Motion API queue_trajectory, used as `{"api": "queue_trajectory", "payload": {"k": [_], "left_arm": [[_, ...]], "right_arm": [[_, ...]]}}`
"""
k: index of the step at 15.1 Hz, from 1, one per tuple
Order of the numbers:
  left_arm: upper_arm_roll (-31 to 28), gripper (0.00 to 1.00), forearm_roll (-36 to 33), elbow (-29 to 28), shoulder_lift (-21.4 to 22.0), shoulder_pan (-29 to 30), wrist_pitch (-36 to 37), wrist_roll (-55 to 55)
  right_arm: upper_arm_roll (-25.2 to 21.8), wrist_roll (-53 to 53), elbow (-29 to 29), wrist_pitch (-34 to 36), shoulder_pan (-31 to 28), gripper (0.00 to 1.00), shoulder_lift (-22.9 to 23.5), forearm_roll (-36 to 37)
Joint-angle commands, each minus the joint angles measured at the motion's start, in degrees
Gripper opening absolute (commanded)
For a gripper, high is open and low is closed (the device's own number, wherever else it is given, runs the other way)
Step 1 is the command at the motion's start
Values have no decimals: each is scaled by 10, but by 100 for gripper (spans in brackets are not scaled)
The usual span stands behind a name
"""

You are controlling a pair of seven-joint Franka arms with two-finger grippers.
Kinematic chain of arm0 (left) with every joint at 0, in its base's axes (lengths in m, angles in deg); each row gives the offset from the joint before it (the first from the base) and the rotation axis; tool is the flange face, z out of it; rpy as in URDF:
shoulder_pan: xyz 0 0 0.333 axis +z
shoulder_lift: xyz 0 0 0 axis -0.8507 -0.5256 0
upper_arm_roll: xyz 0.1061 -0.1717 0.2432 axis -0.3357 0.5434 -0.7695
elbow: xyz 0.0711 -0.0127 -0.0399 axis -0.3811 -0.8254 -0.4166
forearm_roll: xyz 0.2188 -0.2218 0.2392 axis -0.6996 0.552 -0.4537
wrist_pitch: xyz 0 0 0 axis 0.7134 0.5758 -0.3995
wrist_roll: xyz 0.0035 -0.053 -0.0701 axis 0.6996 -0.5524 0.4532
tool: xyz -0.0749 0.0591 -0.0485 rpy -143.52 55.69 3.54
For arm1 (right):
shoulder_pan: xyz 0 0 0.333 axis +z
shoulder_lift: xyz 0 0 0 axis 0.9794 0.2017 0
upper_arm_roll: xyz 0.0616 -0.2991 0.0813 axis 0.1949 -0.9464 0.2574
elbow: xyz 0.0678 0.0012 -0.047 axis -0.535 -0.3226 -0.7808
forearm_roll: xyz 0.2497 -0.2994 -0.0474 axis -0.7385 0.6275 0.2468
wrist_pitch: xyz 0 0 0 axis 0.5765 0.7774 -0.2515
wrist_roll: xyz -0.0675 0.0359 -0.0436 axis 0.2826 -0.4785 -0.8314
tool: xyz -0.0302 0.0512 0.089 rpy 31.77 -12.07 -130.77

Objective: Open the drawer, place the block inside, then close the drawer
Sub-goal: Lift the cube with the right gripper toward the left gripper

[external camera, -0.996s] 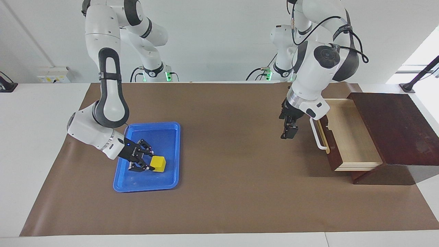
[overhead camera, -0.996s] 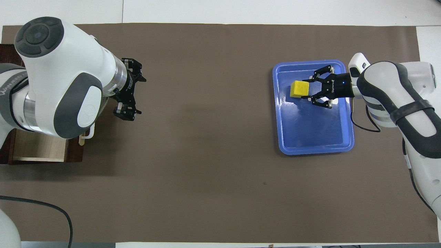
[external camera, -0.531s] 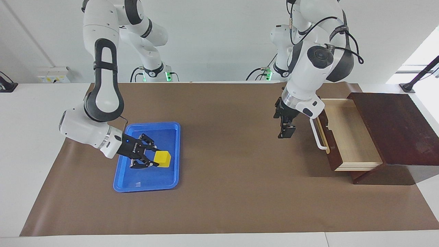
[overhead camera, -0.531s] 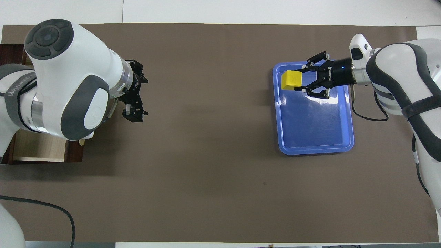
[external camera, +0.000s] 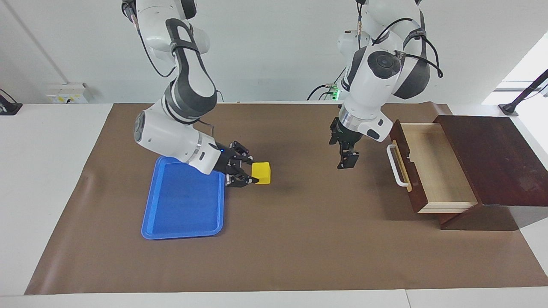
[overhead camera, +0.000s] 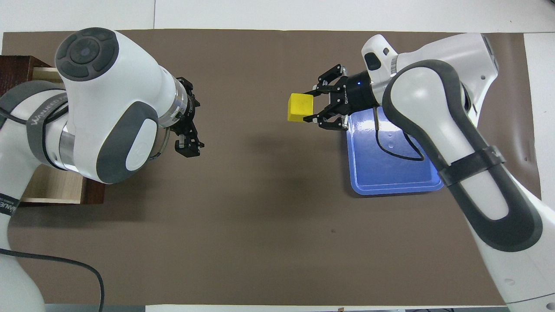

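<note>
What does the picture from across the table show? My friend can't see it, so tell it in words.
The right claw holds the yellow block in the air above the brown mat, just off the blue tray. The left claw hangs open near the pulled-out, empty drawer with its white handle.

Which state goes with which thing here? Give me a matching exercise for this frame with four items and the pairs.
Things:
1. block
2. drawer
3. blue tray
4. left gripper

States:
A. pulled open, pale inside showing, nothing in it
B. held by the right gripper above the brown mat
C. lying on the mat with nothing in it
D. hanging over the mat beside the drawer front, holding nothing

Pairs: 1-B, 2-A, 3-C, 4-D
</note>
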Motion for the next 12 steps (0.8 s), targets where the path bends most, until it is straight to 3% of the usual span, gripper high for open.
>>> {"api": "queue_trajectory", "payload": {"k": [1,8,12], "left_arm": [[-10,100,-17,56,-30,-13,39,35],[-9,100,-39,30,-21,-31,26,46],[-10,100,-46,25,-23,-59,0,106]], "right_arm": [[-2,-27,8,-31,40,0,1,-2],[-3,-54,8,-77,96,0,2,7],[-2,-78,9,-119,125,0,5,24]]}}
